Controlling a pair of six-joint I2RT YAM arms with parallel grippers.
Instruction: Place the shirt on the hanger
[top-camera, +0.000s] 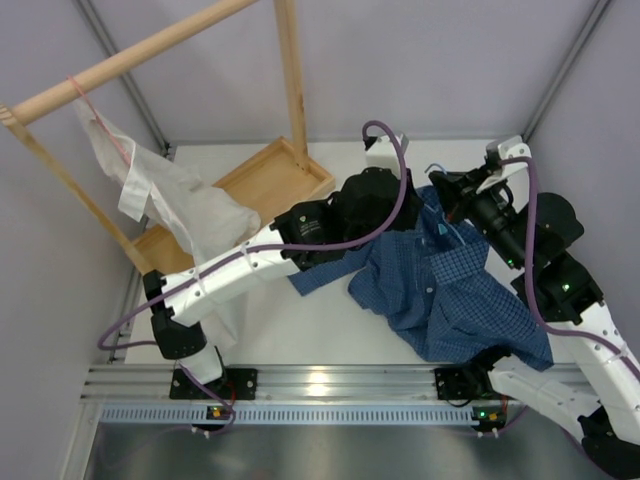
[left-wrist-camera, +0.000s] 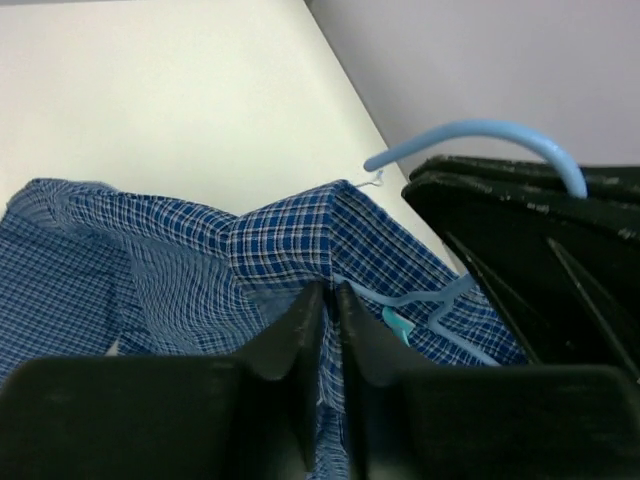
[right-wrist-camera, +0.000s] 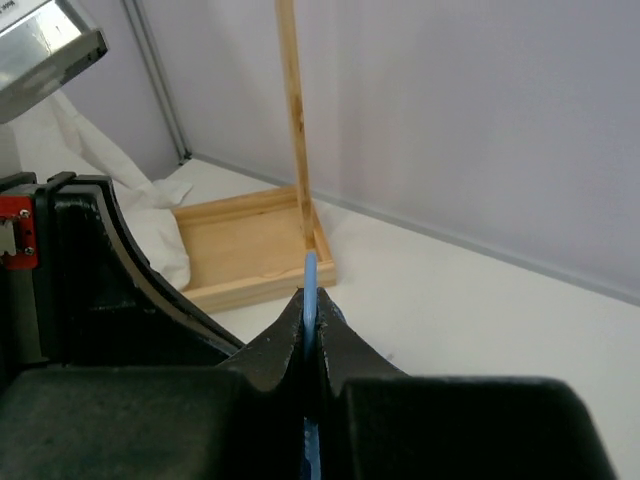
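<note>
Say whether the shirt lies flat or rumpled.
Rumpled: the shirt sits in bunched folds on the table, its cloth peaked up at the left claw.

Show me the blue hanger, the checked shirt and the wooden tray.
light-blue hanger (left-wrist-camera: 480, 127), left wrist view, hook's curve
blue checked shirt (top-camera: 445, 292), top view, front panel
wooden tray (top-camera: 270, 182), top view, bare floor

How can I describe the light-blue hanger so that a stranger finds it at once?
Look at the blue checked shirt lying on the table's right half. At its far edge, the right arm's fingers pinch a thin light-blue wire hanger. The other hanger, pinkish, hangs on the wooden rail with a white garment.
</note>
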